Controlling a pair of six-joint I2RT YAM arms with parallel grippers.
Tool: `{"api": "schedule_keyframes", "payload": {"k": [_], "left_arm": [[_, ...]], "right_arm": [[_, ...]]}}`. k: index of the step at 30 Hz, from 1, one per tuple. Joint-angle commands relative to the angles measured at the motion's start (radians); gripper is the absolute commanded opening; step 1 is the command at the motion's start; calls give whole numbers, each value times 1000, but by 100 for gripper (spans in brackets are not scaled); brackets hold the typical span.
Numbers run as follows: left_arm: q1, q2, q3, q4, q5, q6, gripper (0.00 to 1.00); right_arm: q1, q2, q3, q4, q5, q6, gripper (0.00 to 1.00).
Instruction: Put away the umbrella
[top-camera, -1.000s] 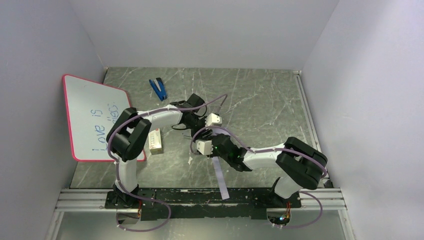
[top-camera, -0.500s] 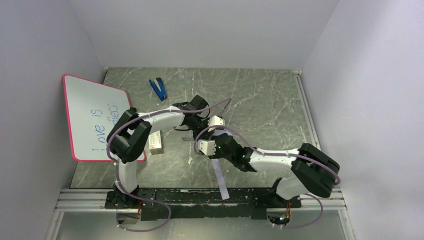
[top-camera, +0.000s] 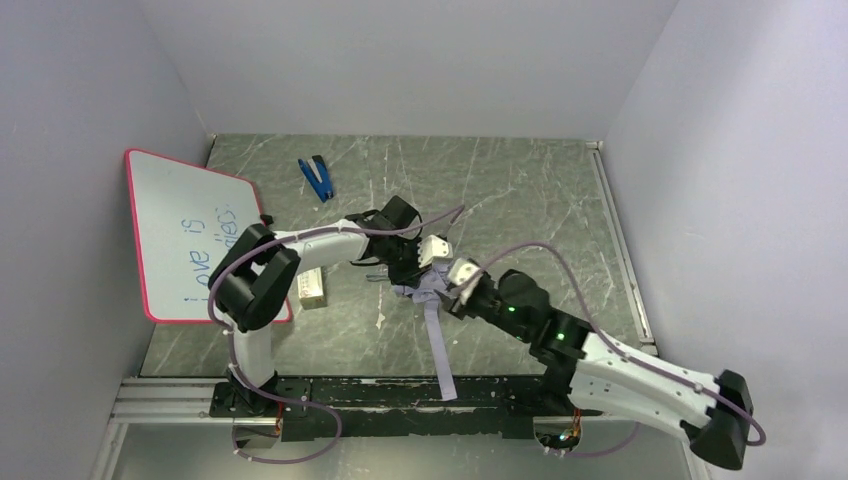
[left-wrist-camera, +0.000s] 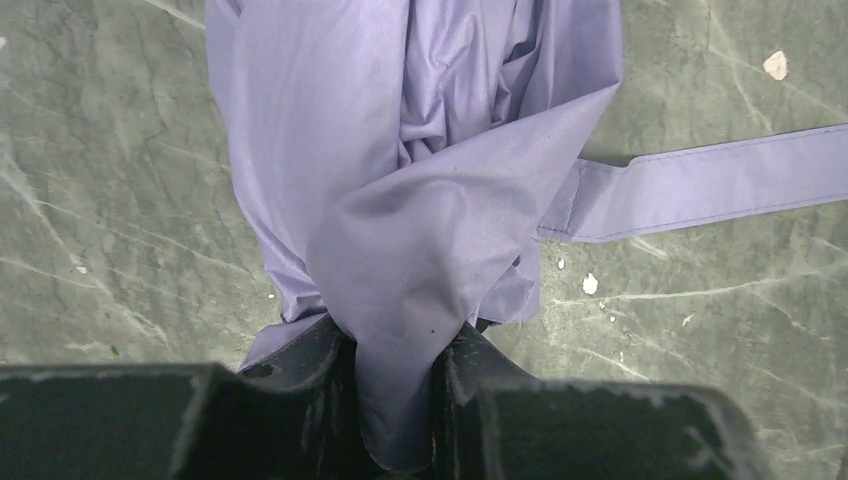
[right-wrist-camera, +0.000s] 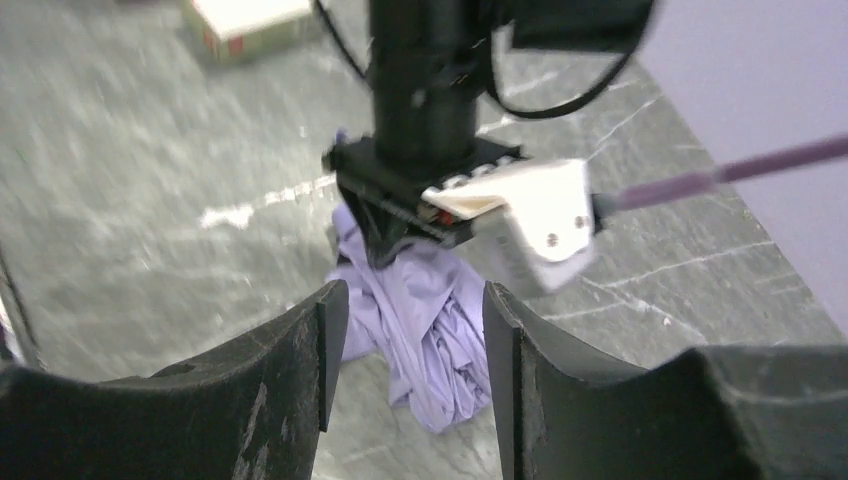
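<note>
Left gripper (left-wrist-camera: 395, 345): I had it clenched on the umbrella (left-wrist-camera: 400, 150) fabric.
Right gripper (right-wrist-camera: 412, 310): I saw it released, empty, just right of the umbrella.

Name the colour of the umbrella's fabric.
The umbrella's crumpled fabric canopy is plain pale lavender; best in the left wrist view.

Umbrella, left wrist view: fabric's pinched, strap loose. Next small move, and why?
Probably bring the right gripper onto the closure strap and pinch it. The left gripper is shut on a fold of the umbrella, the right stands open and empty, and the strap trails loose on the table.
</note>
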Motion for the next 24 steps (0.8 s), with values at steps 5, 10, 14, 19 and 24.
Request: {"api": "schedule_keyframes", "payload": {"k": [5,10,14,19,24], "left_arm": [[-30,-43,-138,152,-215,28,5],[-98,-78,-206,246,-341,38,5],[-155,-93,-269,322,-445,44,5],[-201,-111,-351,416,-565,47,5],[-237,-138,-452,571,-676,87,5]], "right_arm": [[2,-325,-28,-3,311,654,57],[1,-281,83,-246,431,934,55],[2,-171,175,-385,477,1043,58],[1,-123,273,-531,606,1097,59],[-55,-70,323,-542,650,1028,63]]}}
